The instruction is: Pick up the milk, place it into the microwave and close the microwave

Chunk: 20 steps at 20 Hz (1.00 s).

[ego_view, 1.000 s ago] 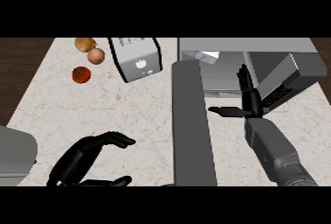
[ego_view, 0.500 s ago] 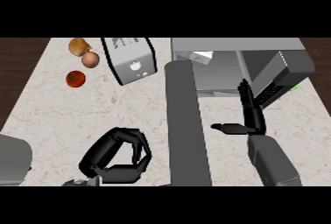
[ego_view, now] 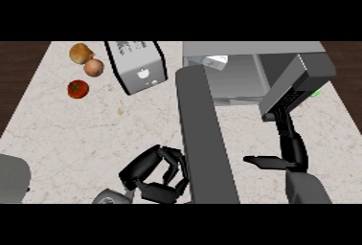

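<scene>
Standing with its door swung wide, the microwave (ego_view: pixel 240 79) occupies the far right of the surface (ego_view: pixel 84 129), and the milk (ego_view: pixel 216 62) already sits inside it near the back left of the cavity, only its pale top showing past the door's edge. That leaves the closing as the step in hand, by my reading. The open door (ego_view: pixel 205 139) juts toward the robot as a long grey slab between the two arms, edge-on from above. The right hand (ego_view: pixel 286 139) is stretched flat, fingers straight and reaching up against the microwave's dark control side, thumb held out sideways toward the door; it grips nothing. It seems placed there after letting go of the carton, and it is on the wrong side of the door to push it shut without coming round. The left hand (ego_view: pixel 159 174) is near the lower edge just beside the door's outer face, fingers curled in on themselves around no object, which puts it well to sweep the door closed.

Off to the far left lie a tomato (ego_view: pixel 78 89), an onion (ego_view: pixel 93 67) and a potato (ego_view: pixel 81 51), with a tilted grey appliance (ego_view: pixel 138 67) beside them; none stands in the door's swing. A grey object (ego_view: pixel 13 177) shows at the left edge
</scene>
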Motion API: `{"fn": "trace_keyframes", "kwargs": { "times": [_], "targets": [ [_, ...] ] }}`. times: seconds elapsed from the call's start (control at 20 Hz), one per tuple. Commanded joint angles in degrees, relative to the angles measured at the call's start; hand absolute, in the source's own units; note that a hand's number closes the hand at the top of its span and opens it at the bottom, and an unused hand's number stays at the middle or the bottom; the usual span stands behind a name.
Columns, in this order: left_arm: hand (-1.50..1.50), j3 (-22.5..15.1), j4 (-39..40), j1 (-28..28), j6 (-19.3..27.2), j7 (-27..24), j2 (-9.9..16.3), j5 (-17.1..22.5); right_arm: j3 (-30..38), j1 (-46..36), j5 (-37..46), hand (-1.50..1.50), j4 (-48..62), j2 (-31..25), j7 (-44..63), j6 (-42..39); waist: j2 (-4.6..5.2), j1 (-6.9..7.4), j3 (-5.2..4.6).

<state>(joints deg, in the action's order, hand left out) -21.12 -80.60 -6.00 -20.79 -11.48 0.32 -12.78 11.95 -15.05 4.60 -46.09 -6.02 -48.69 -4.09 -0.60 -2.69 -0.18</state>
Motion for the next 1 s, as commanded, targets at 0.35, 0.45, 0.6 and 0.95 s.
{"fn": "trace_keyframes", "kwargs": {
  "times": [0.35, 0.45, 0.6, 0.95],
  "targets": [
    [1.50, -22.6, 13.9, -9.7, 13.9, -1.0, -0.3, 4.1, -1.8, 19.2, -5.2, -1.50, -30.5, -1.3, 9.2, -4.7, 0.53, -0.40, 0.04],
    [1.50, -25.2, 14.1, -10.5, 19.1, -0.2, -0.3, 7.7, -1.1, 24.4, -8.0, -1.50, -37.5, -4.0, 11.1, -8.8, 0.48, -0.97, 0.01],
    [1.50, -27.4, 18.5, -14.8, 25.2, -1.9, -0.3, 14.1, -1.2, 24.4, -11.9, -1.50, -43.9, -4.0, 15.9, -11.2, 0.78, -2.31, -0.07],
    [1.50, -33.6, 17.8, -20.4, 40.1, -2.7, -0.3, 25.0, -1.6, 25.0, -16.1, -1.50, -49.3, -6.2, 20.7, -15.4, 1.35, -4.57, -0.15]
  ]
}}
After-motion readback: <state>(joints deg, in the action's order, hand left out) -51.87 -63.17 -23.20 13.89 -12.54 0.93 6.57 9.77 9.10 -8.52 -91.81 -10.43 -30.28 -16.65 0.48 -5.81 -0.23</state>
